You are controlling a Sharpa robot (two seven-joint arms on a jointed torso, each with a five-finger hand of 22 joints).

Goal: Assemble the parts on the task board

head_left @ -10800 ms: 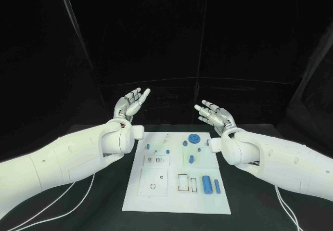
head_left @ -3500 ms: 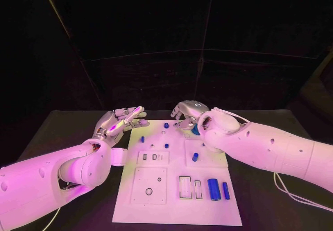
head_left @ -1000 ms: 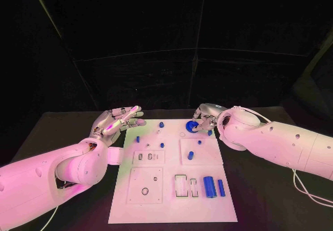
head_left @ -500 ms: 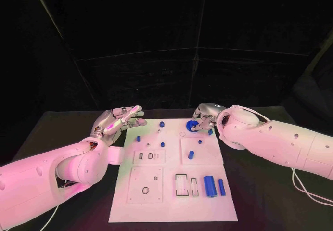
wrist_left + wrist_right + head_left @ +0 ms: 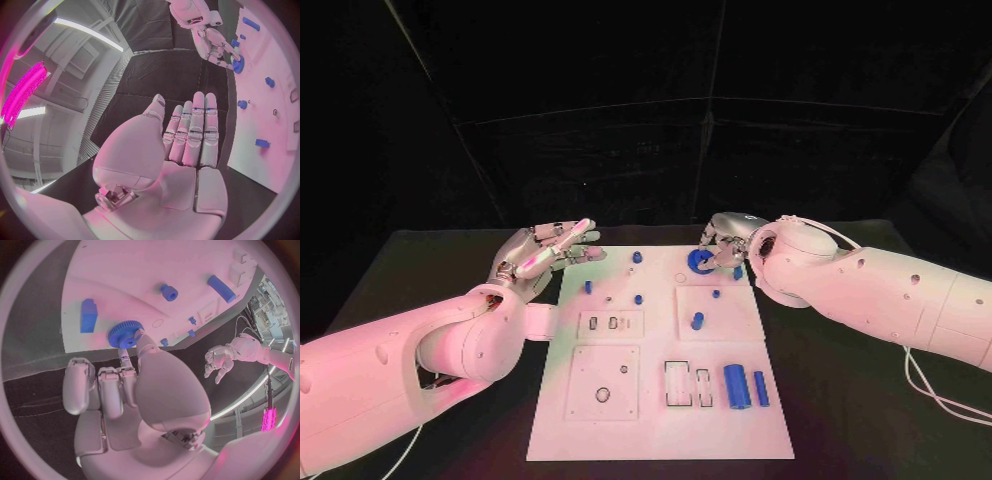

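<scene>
The white task board (image 5: 661, 430) lies in the middle of the table. A blue gear (image 5: 700, 262) lies flat at the board's far right corner. My right hand (image 5: 728, 240) reaches it from the right. In the right wrist view the thumb and a fingertip (image 5: 126, 356) pinch the gear (image 5: 124, 335) at its rim. My left hand (image 5: 545, 250) hovers palm sideways beside the board's far left corner, fingers straight and apart, holding nothing. A thick blue cylinder (image 5: 734, 386) and a thin blue bar (image 5: 760, 387) lie at the near right of the board.
Small blue pegs (image 5: 638, 257) stand in the board's far half, and a short blue piece (image 5: 697, 322) lies on a raised square plate. A blue block (image 5: 89, 315) sits beside the gear. Empty slots (image 5: 678, 385) and a ring hole (image 5: 603, 394) mark the near half.
Over the last second almost nothing has moved: my right hand stays at the gear and my left hand stays palm sideways. About ten seconds ago both hands were raised off the board.
</scene>
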